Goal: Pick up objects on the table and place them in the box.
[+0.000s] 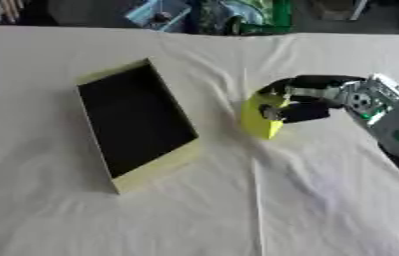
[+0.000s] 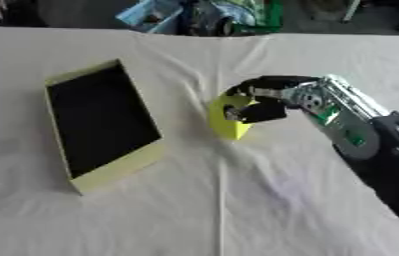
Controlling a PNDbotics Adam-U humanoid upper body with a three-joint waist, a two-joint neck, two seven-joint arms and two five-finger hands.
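one hand is at work, the robot's right hand (image 2: 259, 102), reaching in from the right side over the white cloth (image 1: 307, 200) that covers the table. its dark fingers (image 2: 262, 113) are open round a yellow object (image 2: 227, 117), not gripping it, with the thumb arched over the top edge. what the object is cannot be made out; it shows as a flat, bright yellow piece with a rounded top and a pointed lower tip, upright. whether that tip touches the cloth or hangs just above it is not clear.

just left of it, a little apart, lies the box (image 1: 97, 79): a shallow open rectangle with pale yellow walls and a black inside, set askew on the cloth, its long side running from far to near. nothing shows inside it. the yellow object is outside the box, beside its right wall, not over the opening.

the silver and black forearm (image 2: 342, 122) runs off toward the near right.
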